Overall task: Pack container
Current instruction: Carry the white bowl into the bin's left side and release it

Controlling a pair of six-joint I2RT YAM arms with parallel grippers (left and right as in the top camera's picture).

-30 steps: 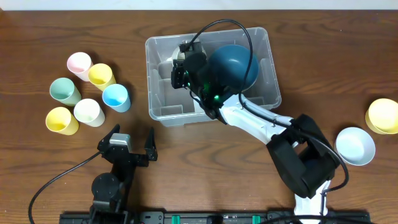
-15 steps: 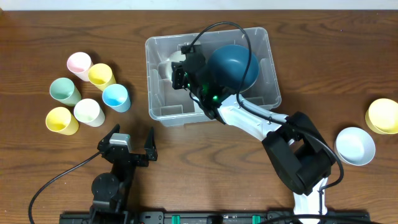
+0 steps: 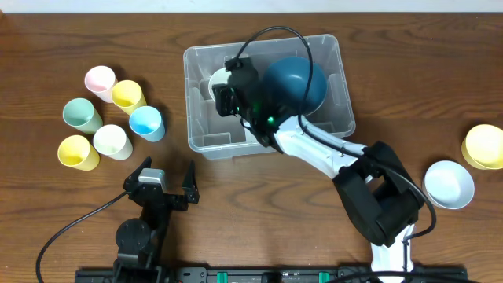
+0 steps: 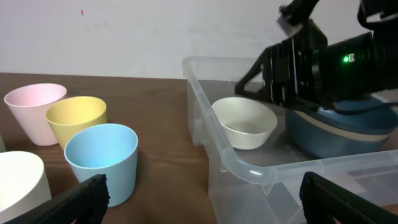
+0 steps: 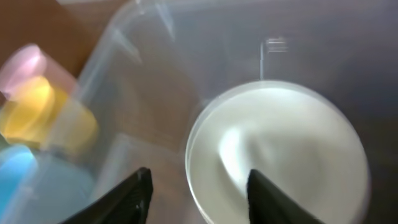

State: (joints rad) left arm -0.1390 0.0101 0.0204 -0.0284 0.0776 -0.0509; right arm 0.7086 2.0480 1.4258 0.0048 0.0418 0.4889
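R gripper (image 5: 199, 190) hides most of white bowl (image 3: 213, 80) in container (image 3: 196, 140)

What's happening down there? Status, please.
Left end effector open, outside container. Right end effector open above white bowl inside container, beside blue bowl. Nothing in the way.

Clear container (image 3: 206, 145), dark blue bowl (image 3: 295, 82), cream bowl (image 4: 244, 123), pink cup (image 3: 100, 82), mint cup (image 3: 81, 115), sky-blue cup (image 3: 146, 123), dark brown wood-grain table (image 3: 63, 31)
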